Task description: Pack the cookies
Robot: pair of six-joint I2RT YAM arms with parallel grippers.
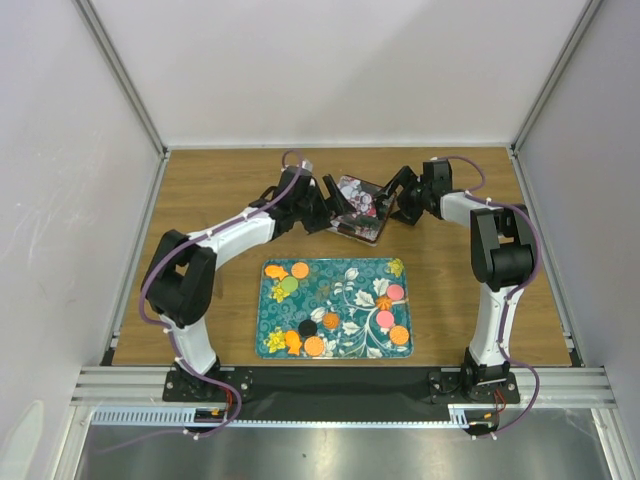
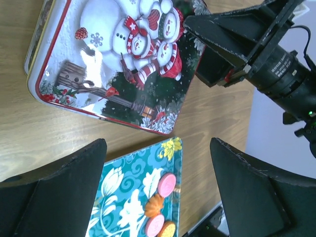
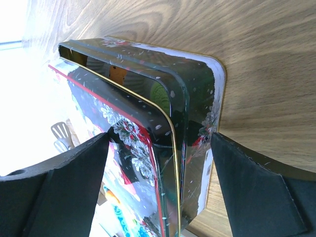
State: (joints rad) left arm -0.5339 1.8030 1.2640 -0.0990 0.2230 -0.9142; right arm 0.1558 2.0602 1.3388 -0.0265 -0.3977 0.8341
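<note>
Several cookies lie on the teal flowered tray [image 1: 350, 285]: orange [image 1: 299, 270], green [image 1: 288, 285], black [image 1: 307, 327] and pink [image 1: 396, 292]. Pink [image 2: 167, 184] and orange ones show in the left wrist view on the tray [image 2: 123, 173]. A tin with a snowman lid [image 1: 362, 205] sits behind the tray. My left gripper [image 1: 338, 212] is open and empty at the tin's left side, above the table [image 2: 158, 145]. My right gripper [image 1: 388, 205] is open with the tin's right edge [image 3: 163, 113] between its fingers [image 3: 160, 138], not touching it.
The tin [image 2: 113, 59] lies on the wooden table [image 1: 220, 190] just beyond the tray's far edge. The right arm's fingers [image 2: 222, 27] show at the tin's far corner. Grey walls and metal rails enclose the table on three sides.
</note>
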